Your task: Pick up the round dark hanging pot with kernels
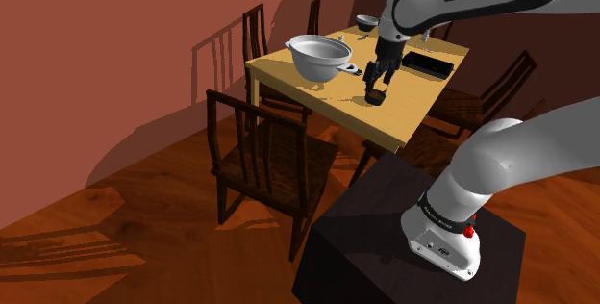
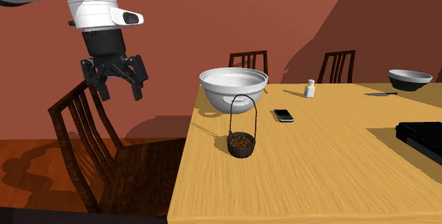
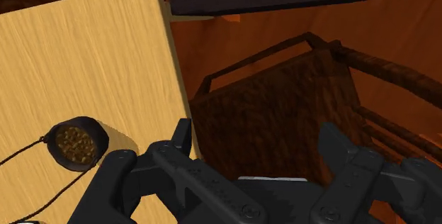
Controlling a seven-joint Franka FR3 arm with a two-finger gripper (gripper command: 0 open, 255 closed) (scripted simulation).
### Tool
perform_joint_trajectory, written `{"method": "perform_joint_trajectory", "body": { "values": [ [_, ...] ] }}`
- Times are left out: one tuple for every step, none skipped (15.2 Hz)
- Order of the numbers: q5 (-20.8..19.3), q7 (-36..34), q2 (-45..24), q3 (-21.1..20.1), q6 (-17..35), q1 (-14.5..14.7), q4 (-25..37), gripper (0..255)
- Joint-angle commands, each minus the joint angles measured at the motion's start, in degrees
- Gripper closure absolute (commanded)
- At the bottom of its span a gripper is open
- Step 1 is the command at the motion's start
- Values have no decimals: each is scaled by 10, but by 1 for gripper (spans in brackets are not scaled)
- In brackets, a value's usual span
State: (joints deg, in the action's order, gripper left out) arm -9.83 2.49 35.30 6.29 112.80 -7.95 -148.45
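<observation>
- Shoulder view: the white arm reaches out from its stand, and the black gripper [image 1: 377, 86] points downward, seen against the pale wooden table [image 1: 413, 119]. A large white bowl [image 1: 319, 57], smooth and deep, stands further along the table.
- Second exterior view: the gripper [image 2: 120, 86] hangs with fingers spread and nothing between them, off the table's [image 2: 319, 173] edge and above a dark slatted chair [image 2: 81, 137]. The pot [image 2: 241, 145] is small, round and black, and filled with brown kernels. It stands on the table near that edge, just in front of the white bowl [image 2: 234, 84]. A thin wire handle [image 2: 241, 101] arches upright above it.
- Wrist view: the pot [image 3: 76, 143] lies off to one side of the open gripper [image 3: 256, 136], which is over the chair seat [image 3: 276, 109], not the table [image 3: 85, 59].
- Step judged: approach. The gripper should move across over the pot, then descend. The rounded wall may slip, so the jaws are best closed across the rim or around the wire handle.
</observation>
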Motion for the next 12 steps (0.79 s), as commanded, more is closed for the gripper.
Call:
{"method": "perform_joint_trajectory", "body": {
  "values": [
    [-14, -3, -23, 12, 51, -14, -9, 0],
    [-21, -4, -37, 18, 76, -20, -10, 0],
    [-27, -6, -51, 24, 101, -26, -11, 0],
    [-33, -8, -67, 30, 125, -33, -11, 0],
    [-38, -10, -83, 36, 149, -39, -10, 0],
    [-44, -12, -99, 42, 173, -44, -9, 0],
    [-48, -14, -116, 48, 197, -50, -6, 0],
    [-53, -16, -133, 54, 220, -55, -3, 0],
    [-57, -18, -151, 60, 243, -61, 1, 0],
    [-60, -20, -169, 66, 266, -66, 6, 0],
    [-63, -21, -188, 72, 288, -70, 11, 0],
    [-64, -22, -206, 78, 310, -75, 18, 0]
  ]
}}
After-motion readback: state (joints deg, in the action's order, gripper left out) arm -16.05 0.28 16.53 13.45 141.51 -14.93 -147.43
